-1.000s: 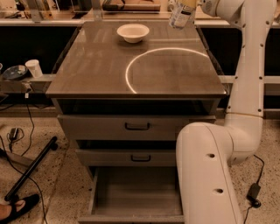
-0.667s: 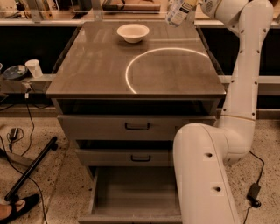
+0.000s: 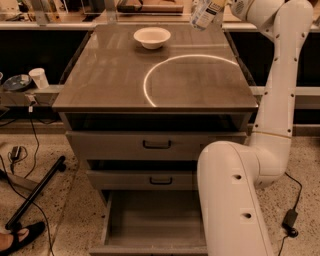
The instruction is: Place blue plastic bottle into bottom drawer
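One high, near view down the cabinet front, gripper with blue plastic bottle at top edge.

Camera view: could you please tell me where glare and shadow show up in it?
In the camera view, a bright curved arc of glare crosses the glossy grey cabinet top. The open grey bottom drawer lies dim, darkest under the drawer above. The gripper and the small clear blue plastic bottle sit at the top edge, partly cropped.

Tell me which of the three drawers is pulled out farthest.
The bottom drawer: its grey interior shows, while the two handled drawers above are barely out. The gripper holds the blue plastic bottle above the cabinet's far right corner.
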`<state>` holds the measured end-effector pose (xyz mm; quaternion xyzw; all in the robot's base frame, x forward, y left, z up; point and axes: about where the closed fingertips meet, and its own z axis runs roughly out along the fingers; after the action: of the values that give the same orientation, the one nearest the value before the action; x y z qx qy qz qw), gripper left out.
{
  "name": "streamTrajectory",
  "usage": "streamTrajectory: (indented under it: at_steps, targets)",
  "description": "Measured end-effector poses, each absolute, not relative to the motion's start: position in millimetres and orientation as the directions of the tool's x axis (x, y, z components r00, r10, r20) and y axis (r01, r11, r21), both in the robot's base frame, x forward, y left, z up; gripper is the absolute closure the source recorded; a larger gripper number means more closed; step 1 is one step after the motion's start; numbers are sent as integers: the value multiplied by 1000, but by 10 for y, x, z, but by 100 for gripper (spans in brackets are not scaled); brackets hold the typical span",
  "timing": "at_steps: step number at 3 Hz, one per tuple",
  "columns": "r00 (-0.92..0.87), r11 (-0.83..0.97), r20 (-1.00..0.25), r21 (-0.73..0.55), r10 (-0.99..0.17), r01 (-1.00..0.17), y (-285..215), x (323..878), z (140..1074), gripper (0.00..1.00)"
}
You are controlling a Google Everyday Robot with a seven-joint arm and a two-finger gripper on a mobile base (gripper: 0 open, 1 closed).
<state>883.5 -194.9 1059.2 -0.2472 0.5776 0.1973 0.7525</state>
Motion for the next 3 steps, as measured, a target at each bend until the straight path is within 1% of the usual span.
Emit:
streamTrajectory:
  at_steps: [1,2,3]
  targets:
    - [282,799,-959,-177,-10,-575,-1971,8724,10686,100]
    - [360,803,-931,-261,-62,-536,-2097,8340,10963,100]
    - [380,810,-923,-266,-58,-523,-2128,8289,11045,100]
